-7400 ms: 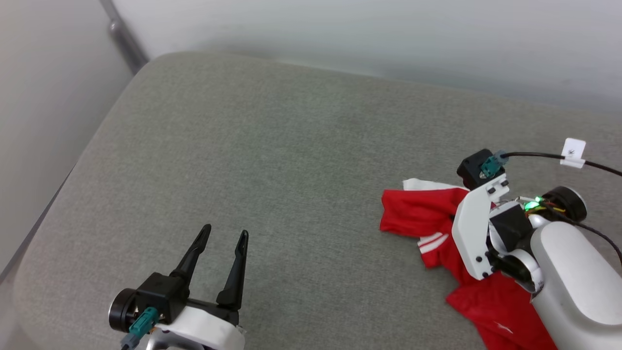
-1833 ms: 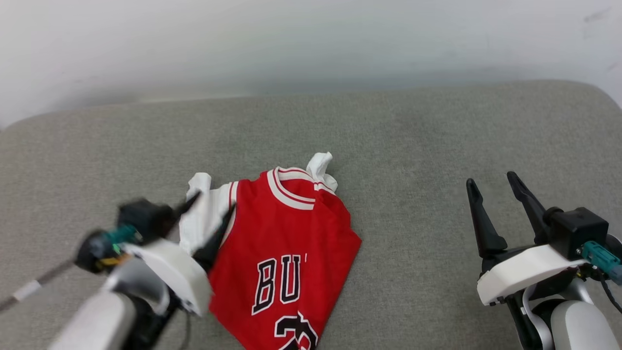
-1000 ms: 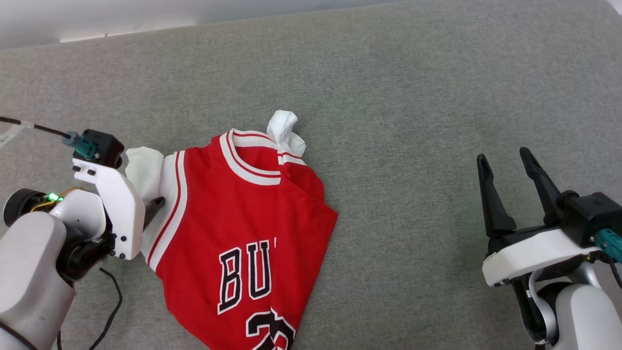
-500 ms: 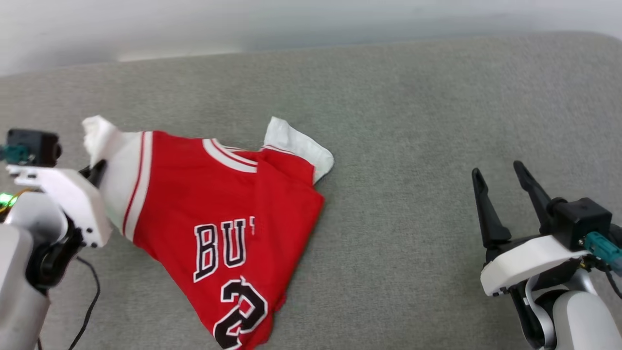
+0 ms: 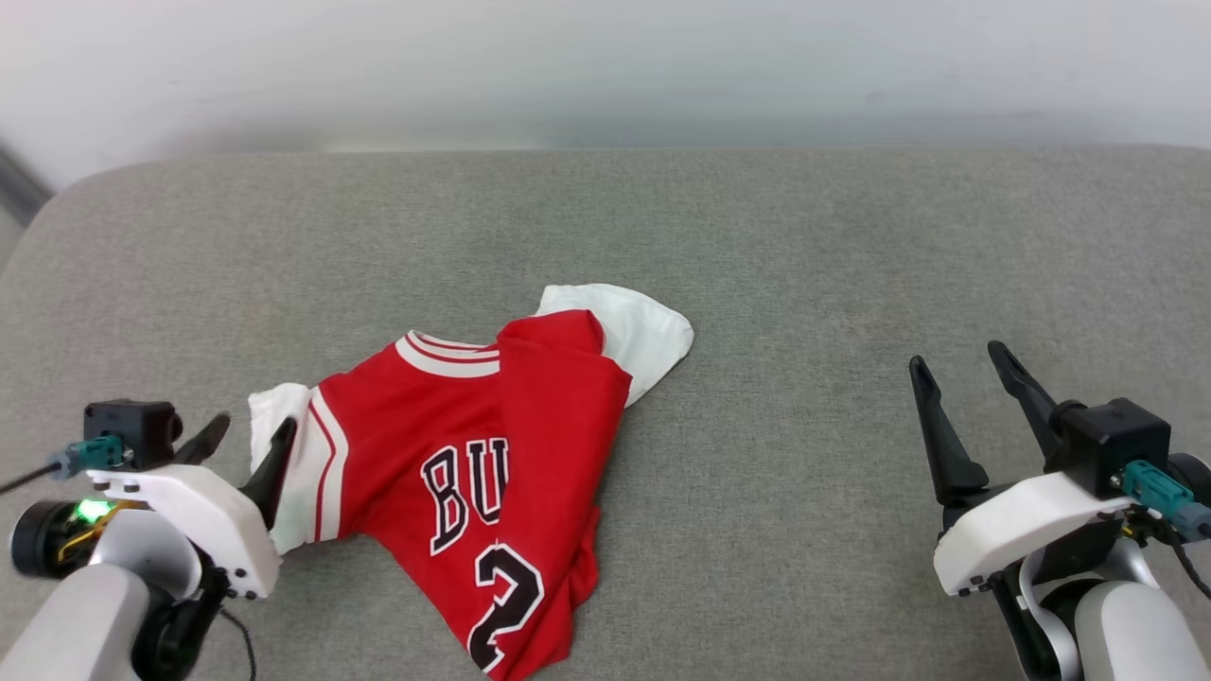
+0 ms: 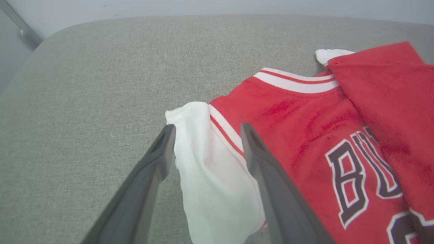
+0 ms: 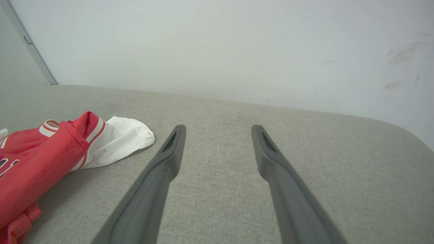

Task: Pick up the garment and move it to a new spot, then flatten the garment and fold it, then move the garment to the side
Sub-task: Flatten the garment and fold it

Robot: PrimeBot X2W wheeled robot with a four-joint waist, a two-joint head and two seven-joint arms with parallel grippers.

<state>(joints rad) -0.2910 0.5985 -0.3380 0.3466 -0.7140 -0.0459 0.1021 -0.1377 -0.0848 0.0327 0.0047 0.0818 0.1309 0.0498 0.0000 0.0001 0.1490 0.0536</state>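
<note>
The garment (image 5: 473, 445), a red jersey with white sleeves and black lettering, lies rumpled on the grey cushion, its right half folded over the front. My left gripper (image 5: 251, 433) stands open at its left white sleeve (image 6: 206, 166), which lies between the two fingers without being pinched. In the left wrist view the left gripper (image 6: 205, 130) has its jaws spread over that sleeve. My right gripper (image 5: 956, 364) is open and empty, well to the right of the garment (image 7: 44, 152). The right wrist view has the right gripper (image 7: 218, 130) above bare cushion.
The grey cushion (image 5: 804, 246) stretches wide, with its rounded edge at the far left and a pale wall (image 5: 605, 66) behind. A metal rail (image 7: 30, 44) runs up at the left.
My left gripper let go of the white sleeve and now stands open around it. The garment has settled flat on the cushion. The head camera has shifted. The right gripper rose, moved sideways and opened.
</note>
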